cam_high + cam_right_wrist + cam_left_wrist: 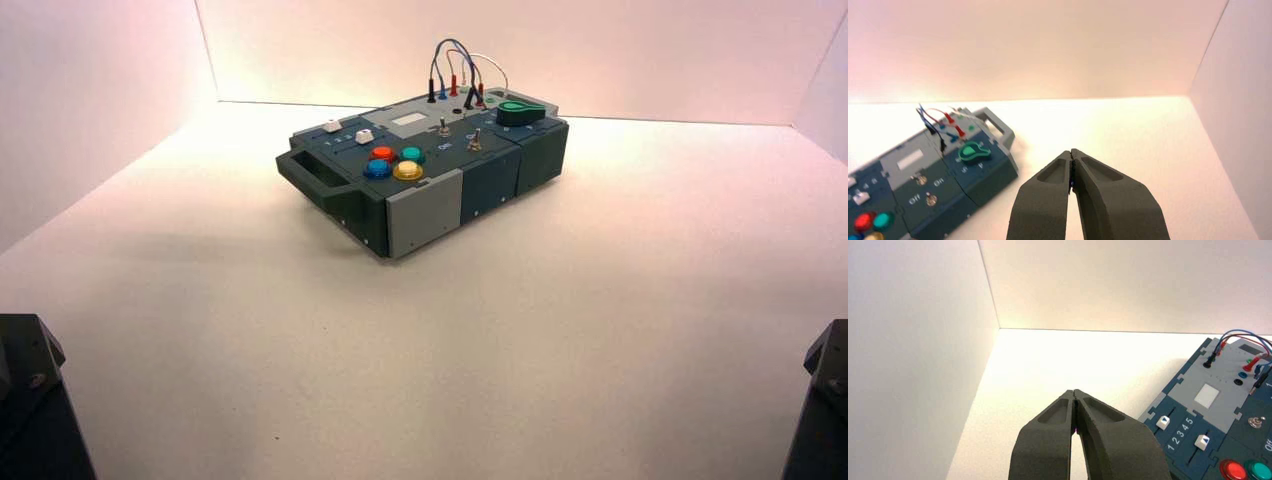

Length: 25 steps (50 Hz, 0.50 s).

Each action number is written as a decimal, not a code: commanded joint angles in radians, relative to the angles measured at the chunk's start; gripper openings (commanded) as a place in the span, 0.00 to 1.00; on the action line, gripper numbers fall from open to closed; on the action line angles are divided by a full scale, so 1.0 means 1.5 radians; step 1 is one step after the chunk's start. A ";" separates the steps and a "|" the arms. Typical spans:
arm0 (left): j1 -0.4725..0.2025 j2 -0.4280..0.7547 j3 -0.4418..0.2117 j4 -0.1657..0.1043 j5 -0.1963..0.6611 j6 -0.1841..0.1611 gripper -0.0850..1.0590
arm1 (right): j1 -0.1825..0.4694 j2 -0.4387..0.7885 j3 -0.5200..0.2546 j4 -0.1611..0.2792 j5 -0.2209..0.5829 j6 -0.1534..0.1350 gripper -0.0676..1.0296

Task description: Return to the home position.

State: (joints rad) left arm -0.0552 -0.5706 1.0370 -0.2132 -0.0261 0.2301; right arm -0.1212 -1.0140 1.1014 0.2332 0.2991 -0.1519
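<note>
The dark teal box [440, 180] stands turned on the white table, in the middle toward the back. It bears red, green, blue and yellow buttons [395, 162], two white sliders [348, 131], toggle switches, a green knob [520, 108] and plugged wires [455, 70]. My left gripper [1074, 391] is shut and empty, drawn back at the near left, far from the box [1218, 415]. My right gripper [1071, 151] is shut and empty, drawn back at the near right, with the box [933, 180] off to its side. Only the arm bases [30, 390] show in the high view.
White walls close the table at the left, back and right. The right arm's base [825, 400] sits at the near right corner. A handle [315, 175] sticks out of the box's left end.
</note>
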 commanded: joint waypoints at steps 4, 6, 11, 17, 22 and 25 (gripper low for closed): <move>-0.002 -0.011 -0.007 -0.001 -0.008 0.000 0.05 | 0.001 -0.036 0.005 0.009 -0.016 0.002 0.04; -0.002 -0.010 -0.007 0.000 -0.008 0.000 0.05 | 0.001 -0.041 0.008 0.009 -0.019 0.002 0.04; -0.002 -0.010 -0.007 0.000 -0.008 0.000 0.05 | 0.001 -0.041 0.007 0.010 -0.019 0.002 0.04; -0.003 -0.017 -0.004 0.000 -0.008 0.000 0.05 | 0.001 -0.038 0.008 0.011 -0.020 0.002 0.04; -0.006 -0.039 0.006 0.000 -0.011 0.000 0.05 | 0.001 -0.038 0.008 0.011 -0.020 0.002 0.04; -0.006 -0.061 0.018 0.000 -0.014 0.000 0.05 | 0.001 -0.037 0.008 0.011 -0.020 0.003 0.04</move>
State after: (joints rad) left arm -0.0598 -0.6197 1.0630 -0.2132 -0.0307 0.2301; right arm -0.1212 -1.0784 1.1290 0.2439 0.2807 -0.1519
